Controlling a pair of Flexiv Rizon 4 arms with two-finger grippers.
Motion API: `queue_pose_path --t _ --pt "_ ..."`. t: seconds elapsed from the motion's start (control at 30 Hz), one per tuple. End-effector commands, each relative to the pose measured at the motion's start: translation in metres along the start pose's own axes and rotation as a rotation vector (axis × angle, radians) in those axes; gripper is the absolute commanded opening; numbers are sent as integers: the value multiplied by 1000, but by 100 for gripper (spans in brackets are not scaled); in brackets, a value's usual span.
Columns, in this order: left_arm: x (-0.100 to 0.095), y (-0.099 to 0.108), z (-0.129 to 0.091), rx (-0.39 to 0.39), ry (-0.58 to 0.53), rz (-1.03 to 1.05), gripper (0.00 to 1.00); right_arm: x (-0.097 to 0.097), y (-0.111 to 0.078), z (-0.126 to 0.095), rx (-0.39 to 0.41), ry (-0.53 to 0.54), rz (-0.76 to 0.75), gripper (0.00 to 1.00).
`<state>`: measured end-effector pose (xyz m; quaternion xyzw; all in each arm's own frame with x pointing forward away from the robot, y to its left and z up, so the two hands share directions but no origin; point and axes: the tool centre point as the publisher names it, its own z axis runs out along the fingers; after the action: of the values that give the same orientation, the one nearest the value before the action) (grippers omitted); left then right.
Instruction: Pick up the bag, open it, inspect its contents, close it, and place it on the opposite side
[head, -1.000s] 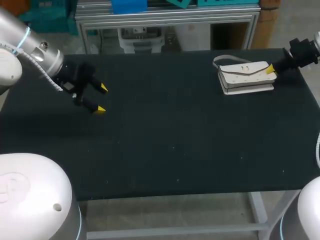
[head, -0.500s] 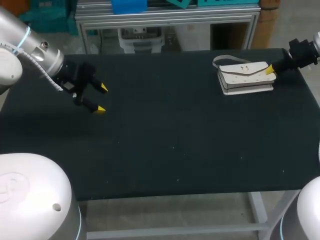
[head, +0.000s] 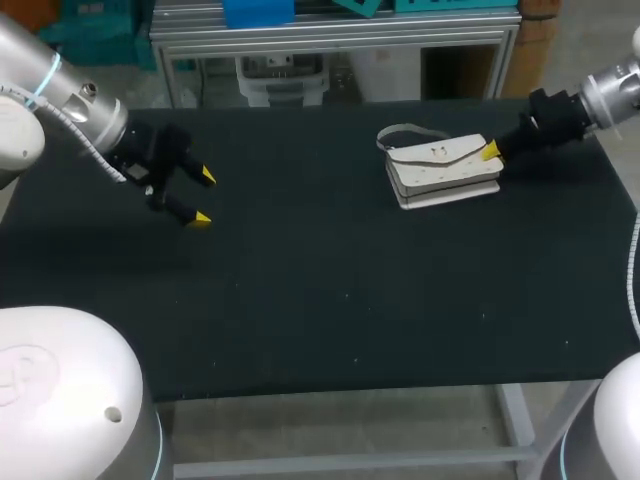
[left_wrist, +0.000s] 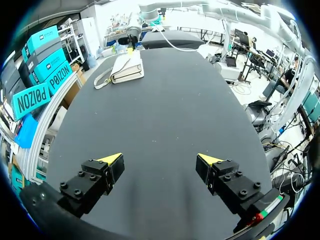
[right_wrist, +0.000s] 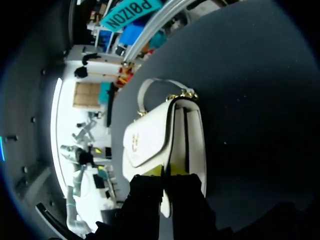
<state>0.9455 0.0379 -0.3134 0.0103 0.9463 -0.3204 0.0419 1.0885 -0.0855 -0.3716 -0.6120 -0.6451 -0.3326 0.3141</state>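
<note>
Overhead and wrist views of a two-arm rig at a black matte worktop (head: 330, 290).

The white flap handbag (head: 443, 172) lies flat on the far half of the worktop, right of the middle, its flap uppermost and its long side slightly askew to the worktop's edge. A small gold clasp (head: 437, 153) sits at the middle of the flap. A pale shoulder strap (head: 400, 132) loops out from the end of the handbag that faces the left arm and rests on the worktop beside it.

The right end effector (head: 490, 152) enters from the right and meets the handbag at its right-hand end. In the right wrist view the right end effector (right_wrist: 166, 172) has its two yellow-tipped fingers drawn nearly together, pinching a thin white edge at the near end of the handbag (right_wrist: 165, 145); the strap (right_wrist: 150, 85) curves away at the far end.

The left end effector (head: 203, 198) hangs above the left part of the worktop, well apart from the handbag. In the left wrist view the left end effector (left_wrist: 160, 160) has its fingers spread wide with only bare worktop (left_wrist: 165, 115) between them, and the handbag (left_wrist: 127, 67) lies far ahead.
</note>
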Motion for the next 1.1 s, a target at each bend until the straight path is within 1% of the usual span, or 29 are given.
queue_pose_path --t 0.03,0.07,0.13,0.3,0.4,0.5,1.1 --pt "0 0 0 1 0 0 100 22 -39 33 -188 -70 -4 0" --pt "0 0 0 1 0 0 100 27 -43 41 -181 -52 -11 0" --pt "0 0 0 1 0 0 100 35 -50 53 -174 -60 -17 0" --pt "0 0 0 1 0 0 100 51 -68 78 -163 -49 -27 0" --pt "0 0 0 1 0 0 100 59 -79 92 -187 -83 -22 0" --pt "0 0 0 1 0 0 100 64 -91 104 -220 -91 -8 0" --pt "0 0 0 1 0 0 100 64 -91 104 -220 -91 -8 0"
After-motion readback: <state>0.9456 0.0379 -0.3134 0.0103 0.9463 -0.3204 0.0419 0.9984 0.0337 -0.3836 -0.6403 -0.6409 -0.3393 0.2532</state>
